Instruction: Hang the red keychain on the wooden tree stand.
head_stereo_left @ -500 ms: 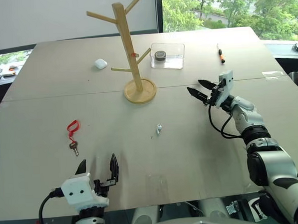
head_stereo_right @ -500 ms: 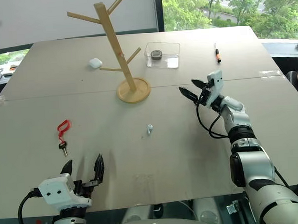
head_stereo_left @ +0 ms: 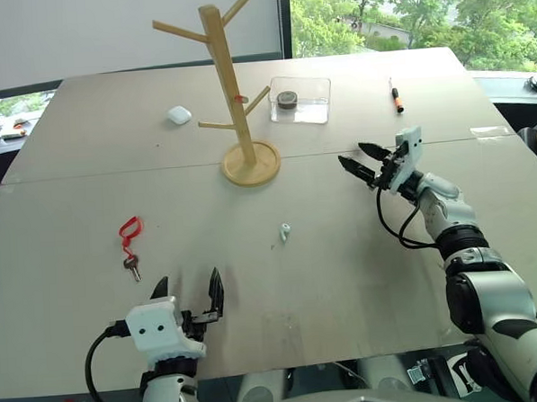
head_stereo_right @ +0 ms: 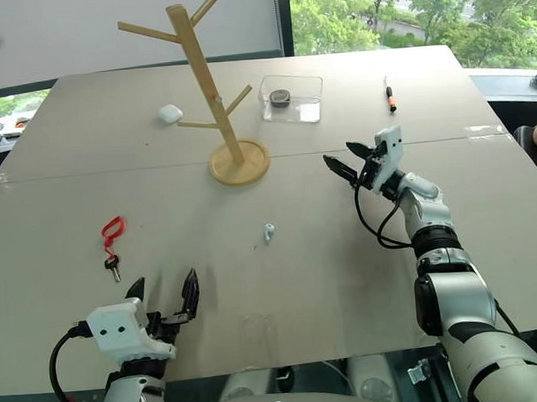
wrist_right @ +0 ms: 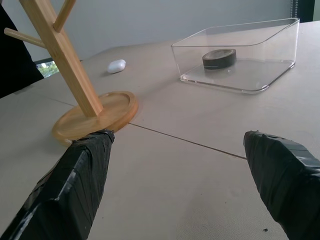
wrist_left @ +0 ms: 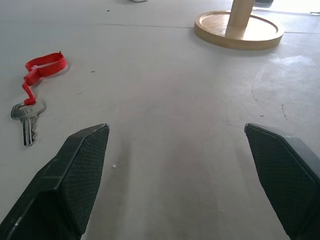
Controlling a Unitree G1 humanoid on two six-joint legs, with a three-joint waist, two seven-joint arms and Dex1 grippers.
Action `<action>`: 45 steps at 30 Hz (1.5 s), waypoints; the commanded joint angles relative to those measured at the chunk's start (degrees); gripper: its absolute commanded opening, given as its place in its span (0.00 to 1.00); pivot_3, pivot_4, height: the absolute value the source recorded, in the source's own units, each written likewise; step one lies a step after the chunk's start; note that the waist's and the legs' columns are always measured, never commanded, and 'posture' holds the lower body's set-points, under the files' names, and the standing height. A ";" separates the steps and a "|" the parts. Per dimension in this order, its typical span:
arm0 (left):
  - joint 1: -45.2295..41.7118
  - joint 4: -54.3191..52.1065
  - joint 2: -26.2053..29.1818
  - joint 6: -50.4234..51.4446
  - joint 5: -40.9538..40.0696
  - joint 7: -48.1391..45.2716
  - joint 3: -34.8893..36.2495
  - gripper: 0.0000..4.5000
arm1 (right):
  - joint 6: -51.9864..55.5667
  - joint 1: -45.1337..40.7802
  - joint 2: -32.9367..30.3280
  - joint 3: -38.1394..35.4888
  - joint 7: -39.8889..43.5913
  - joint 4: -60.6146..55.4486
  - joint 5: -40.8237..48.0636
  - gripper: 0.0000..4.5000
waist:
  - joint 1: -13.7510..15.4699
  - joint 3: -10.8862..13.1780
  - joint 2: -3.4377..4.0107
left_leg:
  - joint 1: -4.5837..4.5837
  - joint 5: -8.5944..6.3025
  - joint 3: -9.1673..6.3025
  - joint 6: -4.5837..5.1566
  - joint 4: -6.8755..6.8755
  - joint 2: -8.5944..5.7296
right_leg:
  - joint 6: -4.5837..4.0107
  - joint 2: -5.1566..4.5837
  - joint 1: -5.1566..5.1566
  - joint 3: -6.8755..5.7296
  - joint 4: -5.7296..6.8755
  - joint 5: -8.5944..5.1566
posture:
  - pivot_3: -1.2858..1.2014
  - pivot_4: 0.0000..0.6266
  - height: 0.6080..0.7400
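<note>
While the red keychain (head_stereo_left: 130, 237) lies flat on the grey table (head_stereo_left: 85, 138), well apart from the wooden tree stand (head_stereo_left: 229, 86), neither arm is touching it. It is a bright red strap folded into a narrow loop, with a short twisted tail that runs down to a small silvery-grey key; the key's round head sits at the strap end and its toothed blade points toward the near edge of the table. In the left wrist view the keychain (wrist_left: 34, 85) shows beside the tip of one finger, the loop farther off than the key.

The stand is a pale wood post on a round disc base, with thin pegs angling up from both sides and a small red mark on the post near its middle. Nothing hangs on the pegs.

The left gripper (head_stereo_left: 187, 290) sits low by the near edge of the table, its two black fingers spread wide and holding nothing, with the keychain a little ahead and to its left. The right gripper (head_stereo_left: 358, 158) hovers to the right of the stand's base, pointing toward it, fingers likewise spread and empty.
</note>
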 commanded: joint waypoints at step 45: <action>-0.30 28.74 16.48 -37.46 -13.44 -39.14 -6.09 1.00 | 9.43 11.46 1.40 28.84 5.25 -33.58 -14.42 0.99 | 1.15 -0.27 0.65 | 0.00 -0.01 0.02 0.00 -0.11 0.00 | -0.03 -0.80 -0.07 -0.75 -0.20 -0.20 | 0.52 0.24 1.00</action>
